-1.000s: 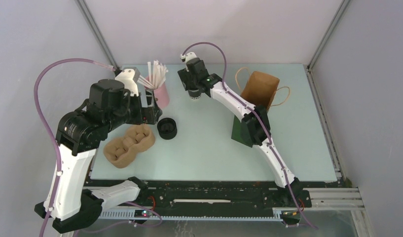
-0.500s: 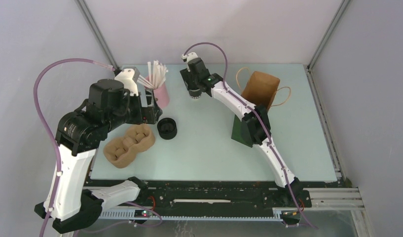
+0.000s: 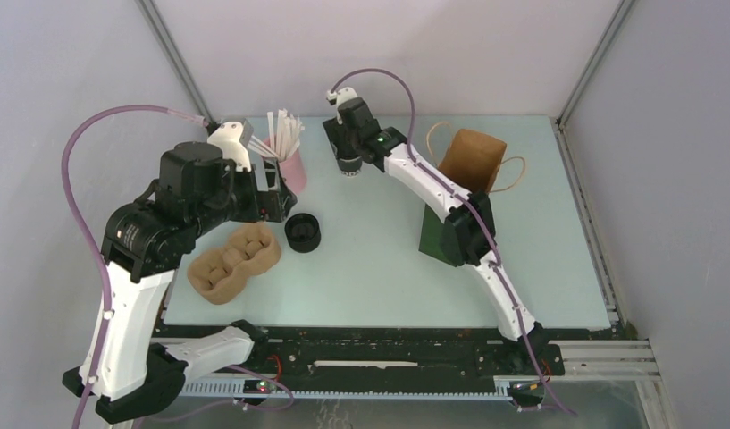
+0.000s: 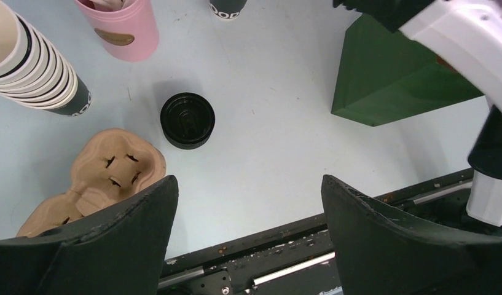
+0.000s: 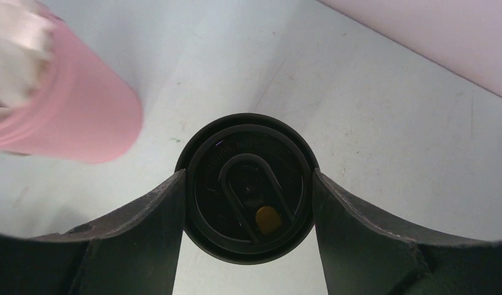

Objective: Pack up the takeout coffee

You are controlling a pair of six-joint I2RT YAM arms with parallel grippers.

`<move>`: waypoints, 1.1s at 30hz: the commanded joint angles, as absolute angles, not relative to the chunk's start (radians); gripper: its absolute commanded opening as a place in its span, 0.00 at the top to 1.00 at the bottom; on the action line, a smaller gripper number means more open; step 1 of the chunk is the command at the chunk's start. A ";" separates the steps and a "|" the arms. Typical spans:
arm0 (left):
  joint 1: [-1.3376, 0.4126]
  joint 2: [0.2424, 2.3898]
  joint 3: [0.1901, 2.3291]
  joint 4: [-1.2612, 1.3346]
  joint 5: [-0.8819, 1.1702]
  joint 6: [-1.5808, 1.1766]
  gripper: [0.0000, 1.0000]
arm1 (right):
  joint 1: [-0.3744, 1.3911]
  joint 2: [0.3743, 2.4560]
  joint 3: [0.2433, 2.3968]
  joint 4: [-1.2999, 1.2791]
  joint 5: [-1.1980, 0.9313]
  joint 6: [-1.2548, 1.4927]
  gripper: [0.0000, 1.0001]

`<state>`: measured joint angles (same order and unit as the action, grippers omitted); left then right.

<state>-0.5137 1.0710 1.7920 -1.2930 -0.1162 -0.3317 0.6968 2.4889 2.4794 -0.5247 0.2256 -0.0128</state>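
**1. R gripper [image 5: 248, 179].** Jaws pinch the takeout coffee [image 5: 247, 212] at the lid rim. Both fingers [image 5: 144, 233] bear on opposite sides of the round black lid, w/ no gap visible either side. The lid sits at ctr of the right wrist view, seen from straight above; sip slot and a small orange spot show on top. The cup body is hidden under the lid here. Whether the base touches the table [image 3: 370, 268] cannot be told.

**2. Cup location, top view.** Upper ctr of frame, directly under the R gripper. It is right of the pink cup [image 3: 292, 172] and apart from it. The pink cup holds white sticks.

**3. L gripper [image 4: 248, 184].** Jaws spread wide, nothing btwn them. It hangs above the table, at left of frame in the top view.

**4. Items around, left wrist view.**
- Stack of black lids [image 4: 187, 120]: ctr-left of frame, on the table, free of both grippers.
- Pulp cup carrier [image 4: 107, 178]: lower left, near the lids, not touching them.
- Stack of lidless cups [image 4: 36, 67]: upper left, standing upright.
- Green side of the paper bag: upper right, partly covered by the R arm.

**5. Far right, top view.** The brown paper bag [image 3: 471, 161] stands open at upper right of frame, handles out to the sides. It is well apart from the takeout coffee.
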 commanded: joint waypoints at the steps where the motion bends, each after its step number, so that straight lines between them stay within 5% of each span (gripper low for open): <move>1: -0.505 1.048 1.766 -1.229 -0.083 -0.326 0.09 | 0.734 2.251 2.462 -0.549 0.230 0.045 0.53; 8: -0.501 1.018 1.755 -1.173 -0.084 -0.345 0.09 | 0.772 1.959 2.336 -0.688 0.113 0.157 0.63; 18: -0.491 1.008 1.669 -1.006 -0.009 -0.424 0.09 | 0.820 1.527 2.250 -0.915 0.183 0.208 0.64; 27: -0.493 1.275 1.700 -0.813 0.325 -0.573 0.10 | 0.752 1.195 2.123 -1.055 0.419 0.186 0.64; 33: -0.566 1.548 1.843 -0.654 0.475 -0.739 0.15 | 0.581 1.115 2.094 -1.115 0.360 0.162 0.64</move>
<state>-0.5167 1.4387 1.7210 -0.8158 0.3233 -0.6033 0.6567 1.1095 2.1124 -1.0550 0.3691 0.1802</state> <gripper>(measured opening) 0.858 0.759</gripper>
